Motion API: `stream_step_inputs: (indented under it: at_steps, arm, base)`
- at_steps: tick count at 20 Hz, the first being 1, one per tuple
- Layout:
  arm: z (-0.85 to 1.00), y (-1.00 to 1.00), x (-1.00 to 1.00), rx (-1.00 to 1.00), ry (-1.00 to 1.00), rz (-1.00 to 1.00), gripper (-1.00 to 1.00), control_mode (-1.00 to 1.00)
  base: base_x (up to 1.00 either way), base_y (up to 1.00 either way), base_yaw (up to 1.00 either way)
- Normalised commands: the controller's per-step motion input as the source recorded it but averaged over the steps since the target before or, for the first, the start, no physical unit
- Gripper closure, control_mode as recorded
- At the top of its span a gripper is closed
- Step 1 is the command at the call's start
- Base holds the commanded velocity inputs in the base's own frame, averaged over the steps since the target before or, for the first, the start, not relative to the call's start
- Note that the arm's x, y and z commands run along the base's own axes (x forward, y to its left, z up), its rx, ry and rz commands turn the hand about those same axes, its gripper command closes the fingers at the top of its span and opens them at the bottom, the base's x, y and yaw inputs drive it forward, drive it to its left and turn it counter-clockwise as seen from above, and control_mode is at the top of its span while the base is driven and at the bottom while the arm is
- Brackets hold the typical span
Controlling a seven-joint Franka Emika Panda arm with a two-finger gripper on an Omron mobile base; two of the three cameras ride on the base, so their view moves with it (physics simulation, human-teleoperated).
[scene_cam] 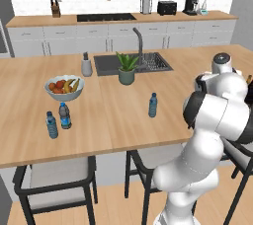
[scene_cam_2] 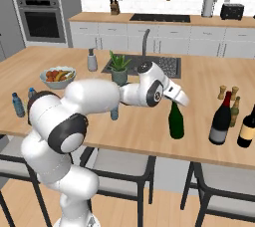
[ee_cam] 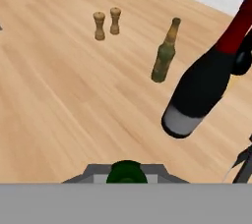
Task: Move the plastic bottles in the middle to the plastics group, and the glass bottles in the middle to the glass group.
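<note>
1. The green wine bottle [scene_cam_2: 176,120] stands upright on the desk [scene_cam_2: 149,126] near its front edge, with its neck top under the claw [scene_cam_2: 175,99]. In the hand view the green bottle top [ee_cam: 127,173] sits right between the finger bases at the bottom.
2. The claw appears to be around the bottle's neck; whether the fingers press on it cannot be told from these pictures.
3. The glass group stands toward the desk's right end: a dark wine bottle with a red top and pale label [scene_cam_2: 221,120], a slim amber-brown bottle [scene_cam_2: 235,111] behind it, and another dark bottle [scene_cam_2: 247,126] at the picture's right edge. The green bottle is near them but apart.
4. Two small wooden shakers [scene_cam_2: 227,92] stand behind those bottles, farther from the front edge.
5. The small blue-capped water bottle [scene_cam: 153,105] stands alone mid-desk, in front of the potted plant [scene_cam: 127,68] and the sink [scene_cam: 132,63].
6. The plastics group, two small water bottles [scene_cam: 58,120], stands toward the left end near the front edge, just in front of the fruit bowl [scene_cam: 64,88].
</note>
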Motion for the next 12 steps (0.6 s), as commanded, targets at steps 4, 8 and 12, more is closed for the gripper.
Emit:
stream_step_inputs:
  at_steps: [4, 8, 12]
  arm:
    - [-0.12, -0.77, 0.16, 0.02, -0.03, -0.32, 1.00, -1.00]
    - [-0.04, -0.65, 0.16, 0.09, -0.04, -0.24, 1.00, -1.00]
    - [-0.10, -0.51, 0.29, 0.02, 0.00, -0.20, 1.00, -1.00]
  base:
    - [0.00, 0.00, 0.00]
    - [0.00, 0.00, 0.00]
    - [0.00, 0.00, 0.00]
